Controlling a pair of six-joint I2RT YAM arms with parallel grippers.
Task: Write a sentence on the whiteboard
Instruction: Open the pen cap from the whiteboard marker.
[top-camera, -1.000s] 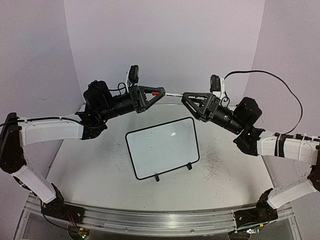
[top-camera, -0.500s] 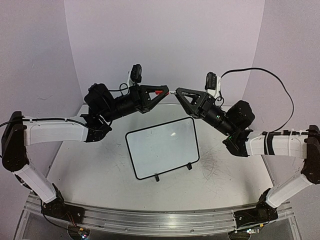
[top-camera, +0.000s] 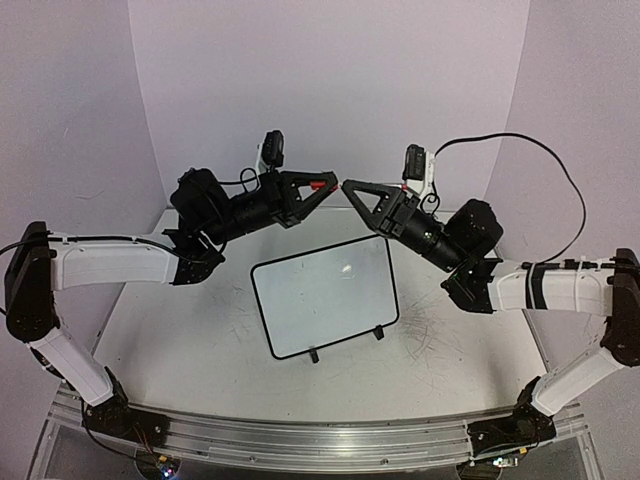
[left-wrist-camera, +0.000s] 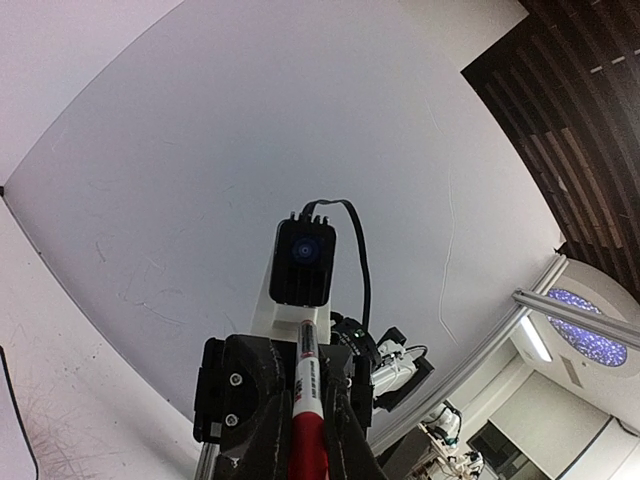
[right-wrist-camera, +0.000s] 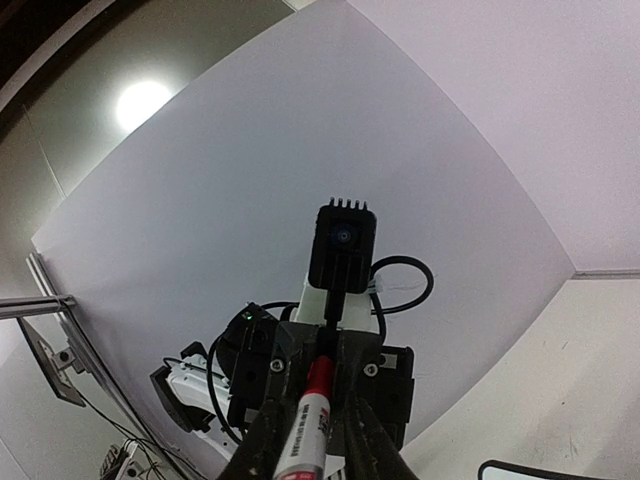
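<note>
Change, right arm: since a second earlier, the right gripper (top-camera: 350, 186) had travelled leftward until its tips met those of the left gripper (top-camera: 328, 186). The stretch of white barrel that showed between the two from above was now covered.
Change, right jaws: drawn in from a wider stance over that same second.
Change, left arm: raised a little, its hold on the marker unaltered.
Change, whiteboard: in the same place and at the same skew as before.
Left jaws: clenched on the red end of the marker (top-camera: 318, 184).
Right jaws: still part open, closing around the marker's white printed barrel, with one finger on each side in the right wrist view.
Marker: held roughly level in the air between the two grippers, well above the worktop (top-camera: 200, 340). Its red end pointed toward the left arm and its white barrel toward the right arm.
Whiteboard (top-camera: 325, 295): rested on the worktop between the two arms, below the meeting grippers in the top view. It sat slightly skewed, with its two black feet toward the arm bases.
Board face: white, with a pale glare spot near the far edge.
Worktop surface: white and scuffed, with grey scribble marks densest just right of the whiteboard.
</note>
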